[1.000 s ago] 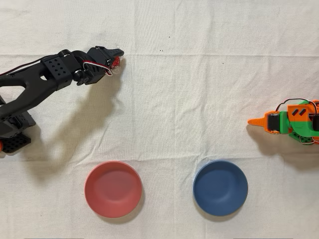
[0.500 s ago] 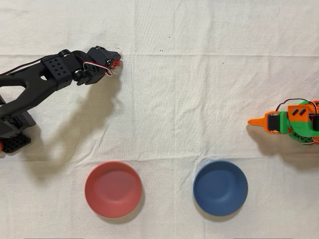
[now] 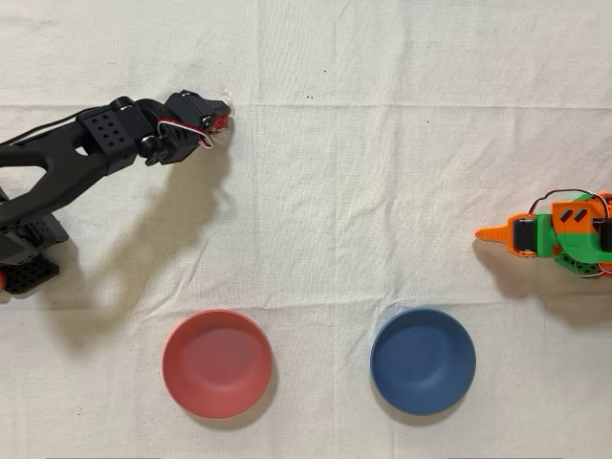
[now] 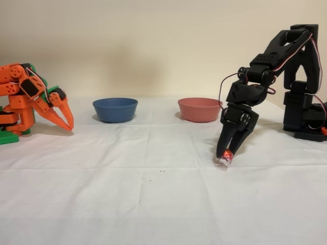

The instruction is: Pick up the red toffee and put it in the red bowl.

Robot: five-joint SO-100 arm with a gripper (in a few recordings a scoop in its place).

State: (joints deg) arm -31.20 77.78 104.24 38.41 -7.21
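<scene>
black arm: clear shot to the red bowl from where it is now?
Probably yes. The end effector is shut on the red toffee at cloth level, and the cloth between it and the red bowl is bare. The blue bowl sits off to the side.

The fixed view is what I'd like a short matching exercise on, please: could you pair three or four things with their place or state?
Things:
1. red toffee
2. red bowl
3. blue bowl
4. orange arm

Places or states:
A. idle at the left edge
B. empty, just left of the black arm
C. between the tips of the gripper, at the cloth
D. empty, left of the other bowl

Pairs: 1-C, 2-B, 3-D, 4-A
</scene>
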